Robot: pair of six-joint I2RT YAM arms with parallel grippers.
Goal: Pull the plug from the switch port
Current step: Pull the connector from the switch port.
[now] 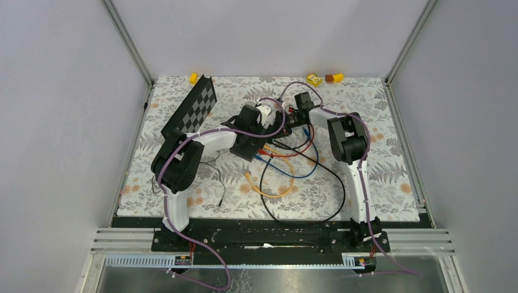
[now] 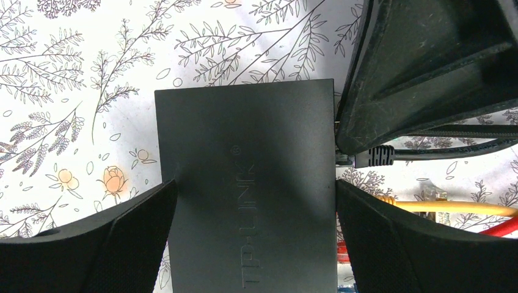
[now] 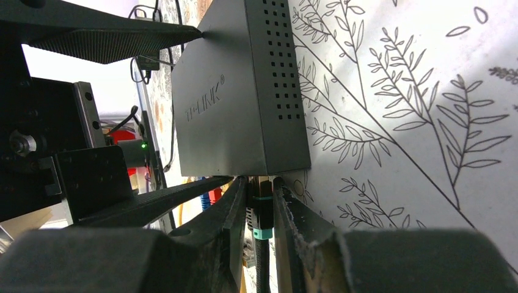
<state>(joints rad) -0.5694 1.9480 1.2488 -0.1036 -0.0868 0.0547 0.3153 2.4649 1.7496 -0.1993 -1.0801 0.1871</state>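
Observation:
The switch is a flat matte-black box marked TP-LINK, lying on the leaf-patterned tablecloth. My left gripper spans its width, with one finger against the left edge and the other against the right edge. A black plug with a teal band sits at the switch's port edge, and my right gripper is shut on it. In the left wrist view another black plug meets the switch's right edge, with the right gripper's dark body above it. From the top, both grippers meet at mid-table around the switch.
Loose yellow, red, blue and black cables trail towards the near edge. A chequered board lies at the back left. Small yellow blocks sit by the back wall.

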